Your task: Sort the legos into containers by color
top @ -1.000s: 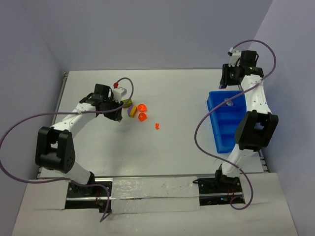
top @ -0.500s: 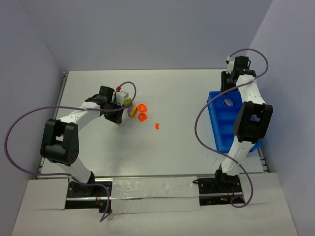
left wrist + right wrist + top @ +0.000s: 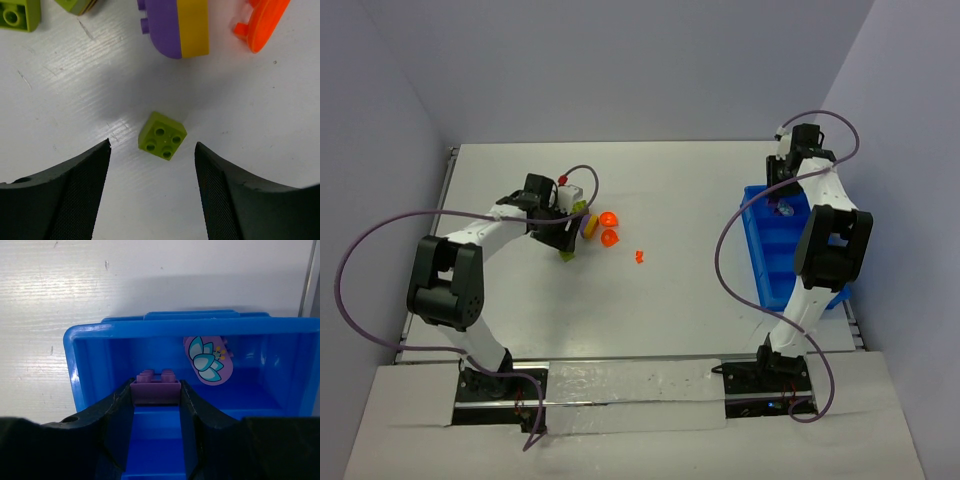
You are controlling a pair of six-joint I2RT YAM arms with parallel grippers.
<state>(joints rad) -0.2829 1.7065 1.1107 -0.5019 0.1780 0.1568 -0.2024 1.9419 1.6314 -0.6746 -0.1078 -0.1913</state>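
Note:
My left gripper is open just above the table, and a lime-green two-by-two lego lies loose ahead of its fingertips. Beyond it lie a purple-and-yellow piece, an orange rounded piece and another lime-green brick. My right gripper is shut on a purple brick over the far end compartment of the blue tray. A purple rounded piece with a flower print lies in that compartment. In the top view the left gripper is beside the pile; the right gripper is at the tray's far end.
Two orange rounded pieces and a small orange bit lie right of the pile, mid-table. The tray stands along the right edge, its dividers running across it. Purple cables loop off both arms.
The left jaws have opened, and the lime-green brick now lies free between them. The right arm has come down over the tray's far end, still holding the purple brick.

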